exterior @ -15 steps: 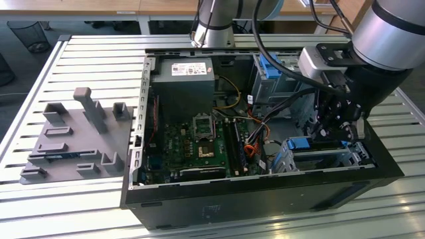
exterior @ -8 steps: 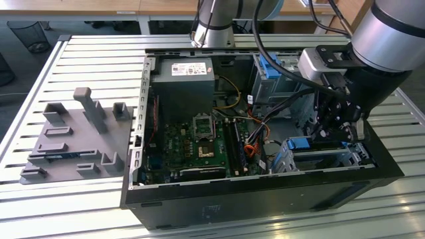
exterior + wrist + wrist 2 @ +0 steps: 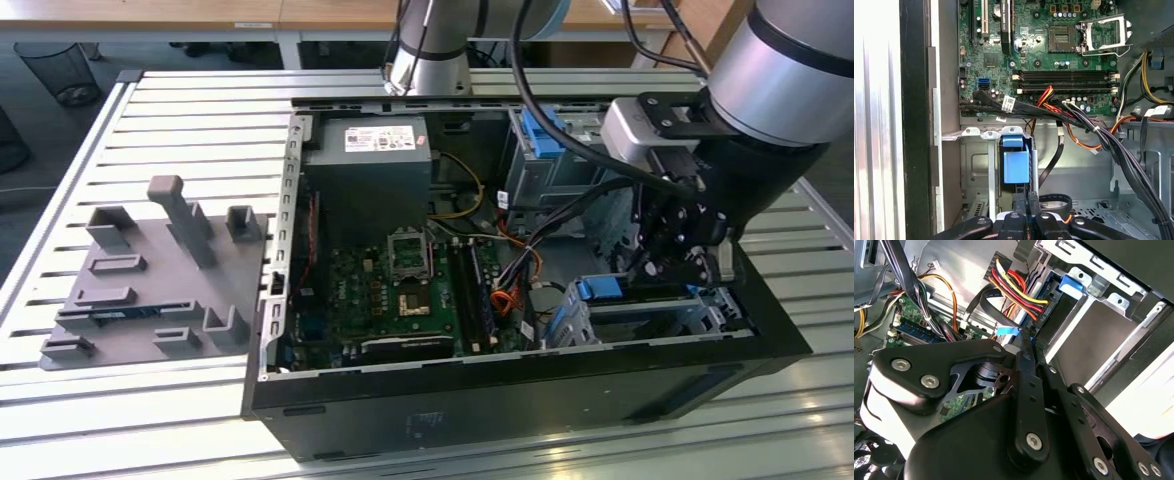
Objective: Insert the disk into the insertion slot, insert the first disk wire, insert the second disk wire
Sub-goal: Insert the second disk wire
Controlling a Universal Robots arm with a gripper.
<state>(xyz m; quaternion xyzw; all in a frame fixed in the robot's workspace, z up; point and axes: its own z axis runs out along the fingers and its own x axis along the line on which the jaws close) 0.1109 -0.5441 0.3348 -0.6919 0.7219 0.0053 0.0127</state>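
First wrist view: I've got the disk (image 3: 1016, 166) dead ahead, its bright blue plastic caddy end standing on edge inside the insertion slot (image 3: 974, 170), a boxy silver sheet-metal cage with stamped cut-outs and a tabbed rim. A flat black cable (image 3: 1054, 160) hangs just beside the caddy. Past the cage rim, a bundle of black, red and orange wires (image 3: 1064, 112) crosses in front of the green motherboard (image 3: 1039, 55). Room is tight here, with the case's black wall (image 3: 914, 120) close on one side and bare perforated metal on the other. My gripper (image 3: 1026, 202) sits right at the caddy's near edge, black fingers (image 3: 1019, 200) drawn together with barely a sliver between them, and I can't tell what they pinch. In the exterior view the gripper (image 3: 681, 270) hangs over that corner of the open computer case (image 3: 534, 390).
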